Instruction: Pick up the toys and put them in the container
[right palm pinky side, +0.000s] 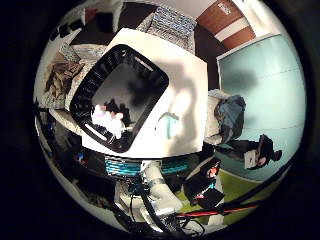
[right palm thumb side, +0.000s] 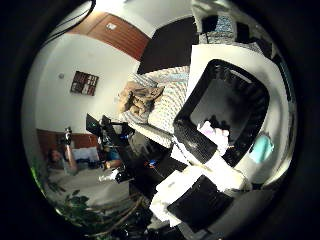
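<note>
You have open room above the white table (right palm pinky side: 185, 70), with nothing standing over it. The black container (right palm pinky side: 120, 95) sits on it with its mouth open upward; its slatted walls ring the inside, and pale toys (right palm pinky side: 107, 119) crowd one corner, leaving most of the floor bare. A teal toy (right palm pinky side: 170, 125) lies on the table just beside the container's wall

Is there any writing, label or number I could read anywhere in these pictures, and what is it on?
None can be read.
The black container on the white table: no visible print.
The pale toys inside the container: no lettering shows.
The teal toy lying on the table beside the container: no marks.
The dark framed picture on the wall: too small and blurred to tell.
</note>
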